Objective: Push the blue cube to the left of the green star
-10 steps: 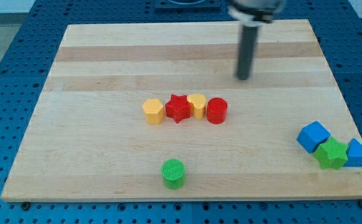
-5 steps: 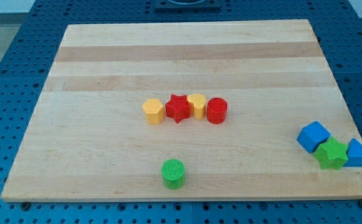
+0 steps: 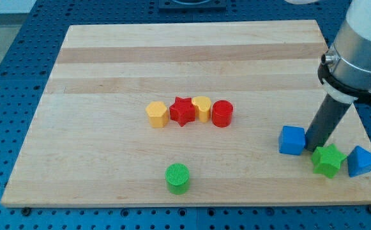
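So the blue cube is a plain solid blue block sitting flat on the wooden board, toward the view's lower right. My tip is down on the board touching (or just about touching) the cube's right side, between it and the green star. It's only a bare rod, no jaws to open or close. The cube sits up-left of the star. Nothing on the board is a container.
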Controlling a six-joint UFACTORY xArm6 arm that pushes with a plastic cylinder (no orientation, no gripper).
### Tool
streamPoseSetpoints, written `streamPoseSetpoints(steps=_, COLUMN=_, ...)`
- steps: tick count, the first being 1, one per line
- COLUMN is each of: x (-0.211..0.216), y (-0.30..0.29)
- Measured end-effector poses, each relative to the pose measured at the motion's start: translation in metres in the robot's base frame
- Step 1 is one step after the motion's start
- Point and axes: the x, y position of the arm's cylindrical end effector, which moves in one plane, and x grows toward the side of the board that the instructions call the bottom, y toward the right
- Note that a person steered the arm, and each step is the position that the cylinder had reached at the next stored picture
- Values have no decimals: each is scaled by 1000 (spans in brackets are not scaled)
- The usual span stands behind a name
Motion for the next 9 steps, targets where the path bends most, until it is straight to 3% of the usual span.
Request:
streamPoseSetpoints(steps=4, x=-25, y=-46)
streamPoseSetpoints(steps=7, x=1, y=-95)
streamPoseSetpoints(steps=9, x=21, y=-164)
